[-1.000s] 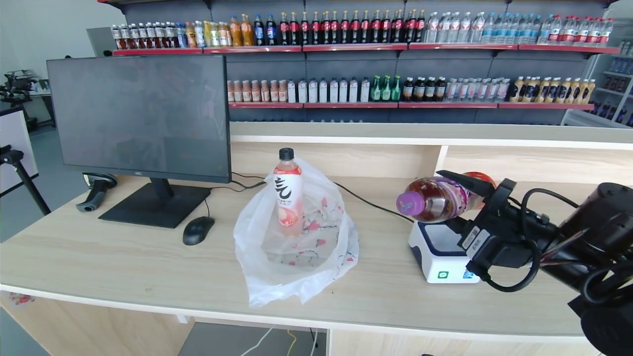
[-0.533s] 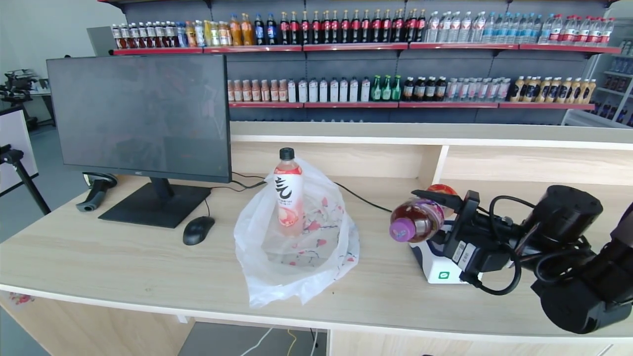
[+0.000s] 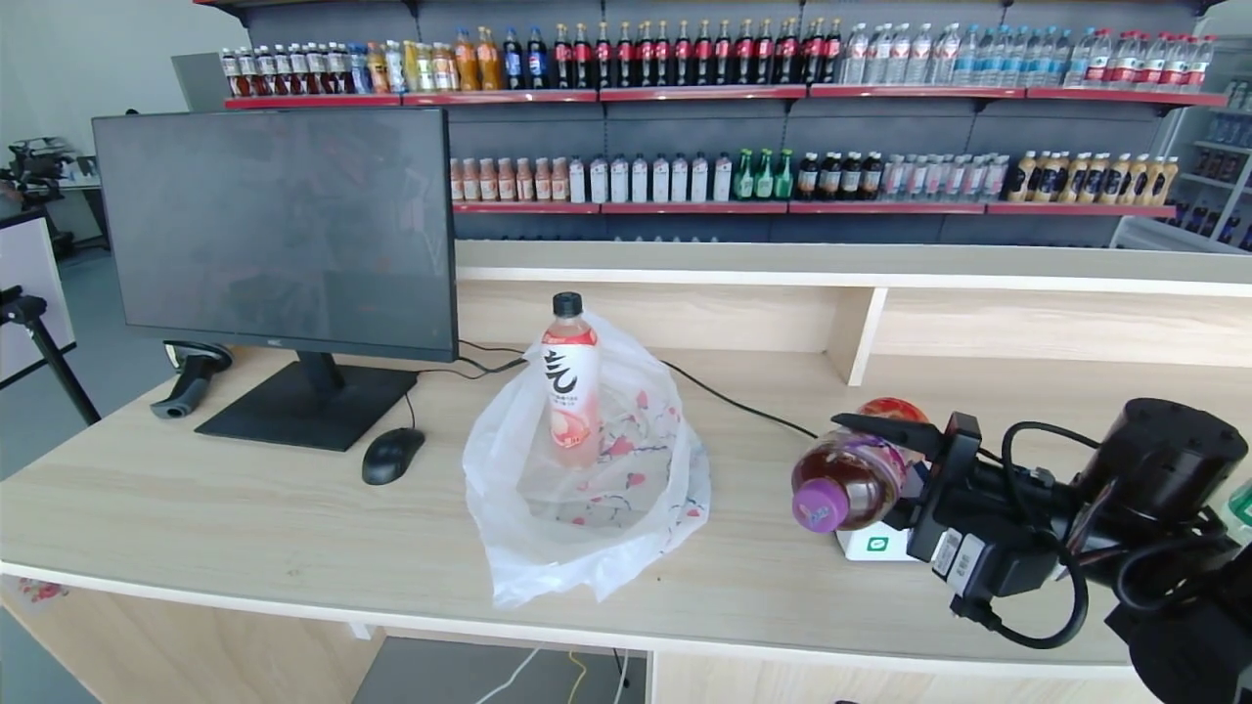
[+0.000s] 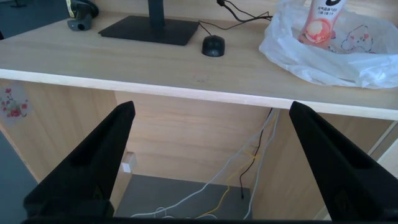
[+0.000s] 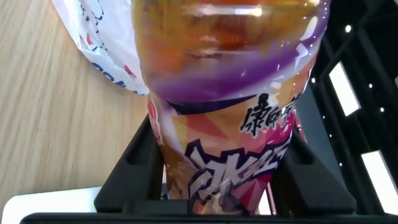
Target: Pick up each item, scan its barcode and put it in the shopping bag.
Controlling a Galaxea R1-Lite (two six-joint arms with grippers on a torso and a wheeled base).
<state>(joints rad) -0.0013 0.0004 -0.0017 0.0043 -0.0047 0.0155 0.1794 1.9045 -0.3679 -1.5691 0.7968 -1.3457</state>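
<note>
My right gripper (image 3: 905,455) is shut on a purple-capped tea bottle (image 3: 854,469), held on its side just above the white barcode scanner (image 3: 873,541), cap pointing toward the counter's front. The bottle's purple and orange label (image 5: 239,134) is clamped between the black fingers (image 5: 134,168). A white plastic shopping bag (image 3: 587,479) lies open mid-counter, and a pink bottle (image 3: 570,381) with a black cap stands upright in it. My left gripper (image 4: 208,162) hangs open below the counter's front edge, with nothing between its fingers (image 4: 84,165). The same shopping bag (image 4: 336,53) and pink bottle (image 4: 323,22) lie on the counter above it.
A dark monitor (image 3: 279,230) stands at the back left with a mouse (image 3: 392,455) in front and a handheld scanner (image 3: 191,376) beside it. A cable (image 3: 729,399) runs across the counter (image 3: 245,528) behind the bag. Shelves of drinks (image 3: 724,59) line the back wall.
My right arm first swung the tea bottle left and down, then drew it back toward the counter's front, low over the scanner. The bag and pink bottle stayed put.
</note>
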